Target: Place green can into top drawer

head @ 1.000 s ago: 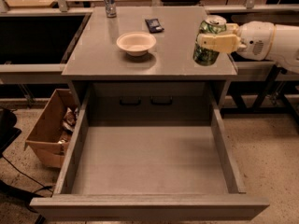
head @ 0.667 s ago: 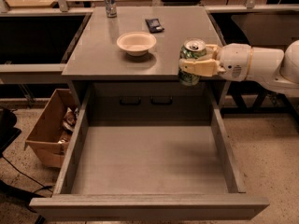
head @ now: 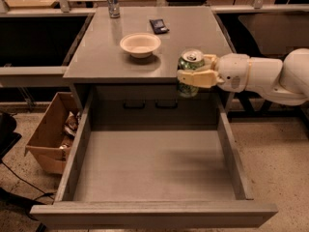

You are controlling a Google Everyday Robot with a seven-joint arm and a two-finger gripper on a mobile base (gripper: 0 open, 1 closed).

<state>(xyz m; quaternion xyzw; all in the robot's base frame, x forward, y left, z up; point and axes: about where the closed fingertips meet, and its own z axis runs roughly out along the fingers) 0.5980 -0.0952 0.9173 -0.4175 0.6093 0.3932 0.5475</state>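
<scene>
The green can point(head: 189, 71), with mottled green sides and a silver top, is held upright in my gripper point(head: 197, 73). The cream fingers point(head: 195, 77) are shut around its sides. The can hangs at the front edge of the grey cabinet top point(head: 96, 62), above the back right part of the top drawer point(head: 149, 168). The drawer is pulled fully open, wide and deep, with nothing in it. My white arm point(head: 263, 76) reaches in from the right.
A cream bowl point(head: 140, 44), a dark small packet point(head: 159, 26) and a slim silver-blue can point(head: 112, 0) stand on the cabinet top. A brown cardboard box point(head: 50, 132) with clutter sits on the floor to the left of the drawer.
My gripper has carried the green can leftward and forward, from over the cabinet's right edge to its front edge above the open drawer, and a little lower.
</scene>
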